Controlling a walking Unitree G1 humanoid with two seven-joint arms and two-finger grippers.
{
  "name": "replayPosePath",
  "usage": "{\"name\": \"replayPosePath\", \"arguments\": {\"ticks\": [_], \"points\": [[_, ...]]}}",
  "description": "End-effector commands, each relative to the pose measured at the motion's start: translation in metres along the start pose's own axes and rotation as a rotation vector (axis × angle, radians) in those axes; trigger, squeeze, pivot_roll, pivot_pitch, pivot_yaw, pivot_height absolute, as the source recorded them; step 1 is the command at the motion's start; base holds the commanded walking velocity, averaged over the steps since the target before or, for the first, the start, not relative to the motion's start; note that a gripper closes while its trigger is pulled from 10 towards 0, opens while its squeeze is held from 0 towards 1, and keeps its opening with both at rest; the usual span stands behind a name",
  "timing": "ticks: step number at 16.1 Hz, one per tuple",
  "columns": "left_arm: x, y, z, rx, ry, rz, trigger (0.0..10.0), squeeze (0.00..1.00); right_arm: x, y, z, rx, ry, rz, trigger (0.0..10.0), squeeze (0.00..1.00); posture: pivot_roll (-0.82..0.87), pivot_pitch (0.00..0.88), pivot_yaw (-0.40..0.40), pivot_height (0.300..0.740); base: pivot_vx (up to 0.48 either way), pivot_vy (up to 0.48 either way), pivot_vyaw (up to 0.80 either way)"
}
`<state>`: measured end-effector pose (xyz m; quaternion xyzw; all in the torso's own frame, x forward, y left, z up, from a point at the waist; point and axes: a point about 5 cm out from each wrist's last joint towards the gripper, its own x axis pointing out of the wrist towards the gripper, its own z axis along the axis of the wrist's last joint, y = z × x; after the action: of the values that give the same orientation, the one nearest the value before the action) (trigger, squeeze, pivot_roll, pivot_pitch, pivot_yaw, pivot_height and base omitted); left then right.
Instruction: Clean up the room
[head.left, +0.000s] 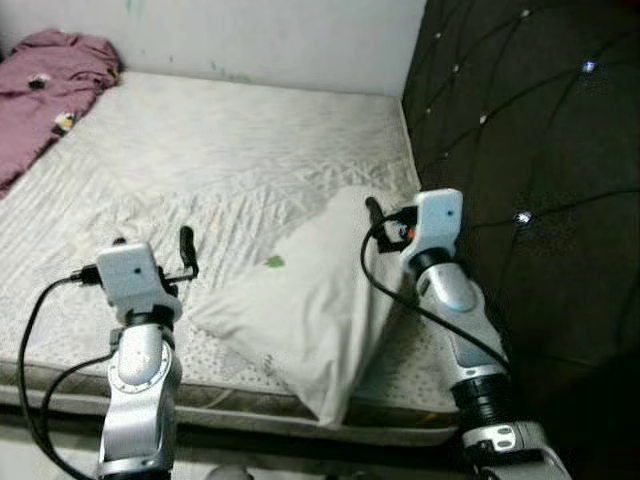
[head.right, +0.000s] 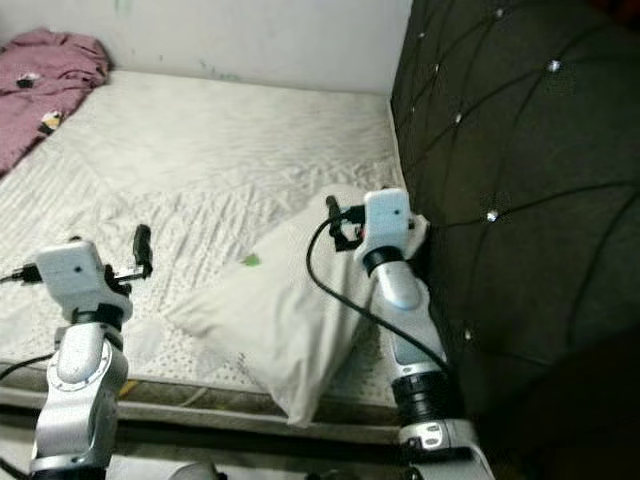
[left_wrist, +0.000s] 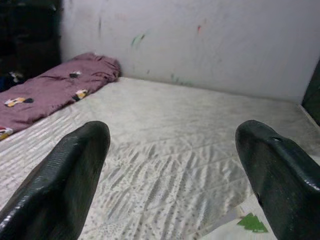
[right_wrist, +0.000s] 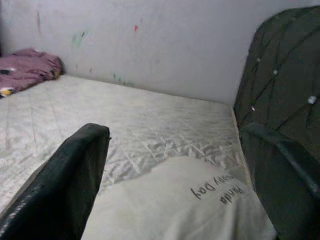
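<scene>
A humanoid robot stands at the side of a bare mattress, both arms raised over a white pillow that lies askew near the bed's right edge, one corner hanging past the mattress rim and its far end close to the dark tufted headboard; the left gripper hovers just beside the pillow's left edge with its black fingers spread wide and nothing between them; the right gripper hangs over the pillow's upper end, next to the headboard, its fingers likewise parted and empty, printed lettering on the pillowcase visible just beneath in the right wrist view; a crumpled purple blanket sits bunched at the far left corner against the white wall, well apart from both arms. The step in hand appears to be taking hold of the pillow to set it straight; doing that well probably means lowering both grippers onto opposite edges, pinching a fold of fabric rather than pressing flat into the soft filling, closing both sides together so the pillow lifts level; the overhanging corner could drag it off the bed if only one side is gripped, and the right arm has little room beside the headboard.
</scene>
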<state>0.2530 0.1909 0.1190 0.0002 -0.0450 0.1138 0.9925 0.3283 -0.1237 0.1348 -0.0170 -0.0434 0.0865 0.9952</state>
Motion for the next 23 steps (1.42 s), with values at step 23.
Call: {"name": "replayPosePath", "arguments": {"ticks": [23], "points": [[-0.026,-0.012,-0.001,0.018,0.097,-0.103,10.0,0.0,-0.032,-0.005,-0.008,-0.005,0.051,-0.05,10.0,0.0,-0.01,0.0,-0.034,0.66,0.0,0.0,-0.06]]}}
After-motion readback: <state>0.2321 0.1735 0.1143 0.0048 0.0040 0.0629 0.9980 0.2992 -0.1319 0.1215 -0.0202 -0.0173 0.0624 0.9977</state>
